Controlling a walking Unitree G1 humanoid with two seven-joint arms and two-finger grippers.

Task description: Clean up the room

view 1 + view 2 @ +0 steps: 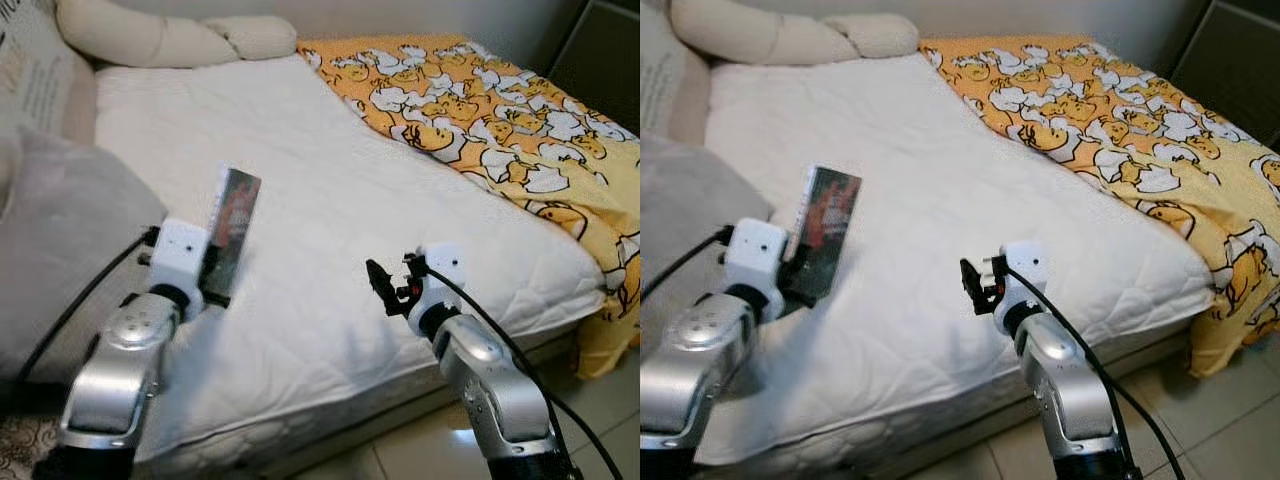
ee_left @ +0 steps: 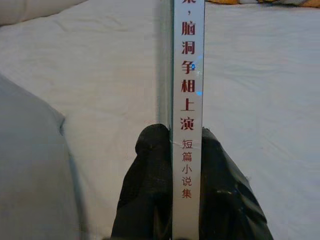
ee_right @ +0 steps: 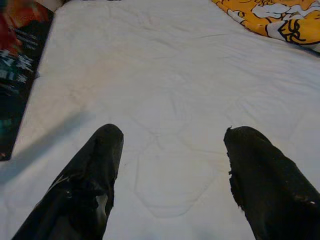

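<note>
Left wrist view, book [image 2: 187, 100] spine characters, left claw [image 2: 187, 200] clamped

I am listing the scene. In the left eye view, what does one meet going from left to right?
Grey pillow → left gripper holding the book → right gripper → duck-print blanket.

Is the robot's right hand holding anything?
No: the right gripper hangs over the bare white mattress with its jaws wide apart, while the left gripper clamps the book.

A white quilted mattress [image 1: 330, 200] fills the scene — cream pillows [image 1: 160, 35] at its head, tiled floor [image 1: 600, 400] below.
</note>
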